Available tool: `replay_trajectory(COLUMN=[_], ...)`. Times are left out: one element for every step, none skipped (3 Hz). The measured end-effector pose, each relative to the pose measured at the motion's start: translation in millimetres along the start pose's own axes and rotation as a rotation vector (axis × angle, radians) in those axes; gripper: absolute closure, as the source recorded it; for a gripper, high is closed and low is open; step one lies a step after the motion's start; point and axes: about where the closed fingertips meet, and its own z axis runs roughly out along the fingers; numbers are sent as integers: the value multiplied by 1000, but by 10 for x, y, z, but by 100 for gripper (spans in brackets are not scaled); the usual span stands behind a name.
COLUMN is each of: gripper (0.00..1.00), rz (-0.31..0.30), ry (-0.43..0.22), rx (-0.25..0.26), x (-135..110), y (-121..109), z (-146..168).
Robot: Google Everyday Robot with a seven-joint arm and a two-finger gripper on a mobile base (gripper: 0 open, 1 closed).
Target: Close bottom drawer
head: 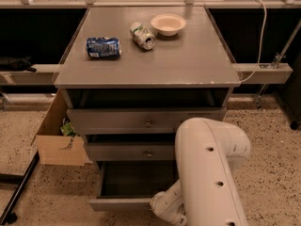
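Gripper [163, 206]: low at the cabinet's [141, 72] foot, by the right end of the bottom drawer [120, 204] front; open or closed, I cannot tell. That drawer stands pulled out from the cabinet.

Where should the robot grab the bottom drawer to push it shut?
By its flat front panel, coming from the front. The bottom drawer sticks out forward from the cabinet, so it probably slides straight back. The claw sits low, right beside that panel.
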Motion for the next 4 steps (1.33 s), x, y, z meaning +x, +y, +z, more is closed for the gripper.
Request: replay_trajectory(gripper=[100,100,100,100], rz=[1,16,21,21], ry=[-5,-31,-14,-14], rx=[6,50,97,97], x=[13,208,537,537], y=[-19,-82,-143,-143], z=[-36,-318,-521,-521])
